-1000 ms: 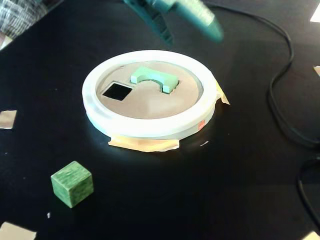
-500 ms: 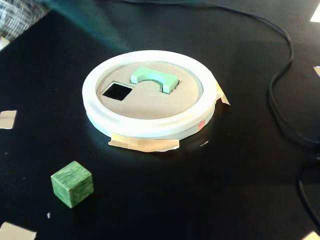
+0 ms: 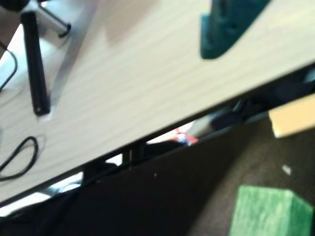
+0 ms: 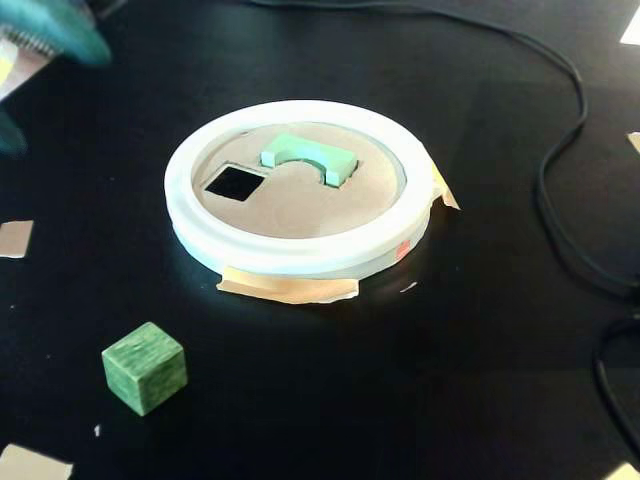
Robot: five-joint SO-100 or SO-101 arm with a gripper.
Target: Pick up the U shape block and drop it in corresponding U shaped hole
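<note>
The pale mint U shape block (image 4: 308, 157) lies on the tan cardboard disc (image 4: 300, 205) inside the white ring (image 4: 300, 255), with its notch facing the camera. It stands a little proud of the cardboard. The U shaped hole is covered by the block and does not show. My teal gripper (image 4: 28, 82) is a blur at the far top left of the fixed view, well away from the disc. Its two parts are spread apart with nothing between them. In the wrist view only one finger (image 3: 230, 24) shows, at the top right.
A darker green cube (image 4: 145, 367) (image 3: 268, 211) stands on the black table in front of the ring, on the left. A square cut-out (image 4: 234, 182) is open left of the block. Black cables (image 4: 560, 190) run down the right side. Tape scraps (image 4: 15, 238) lie at the left edge.
The gripper has swung from above the back of the ring across to the top left corner. The U shape block and the cube have not moved.
</note>
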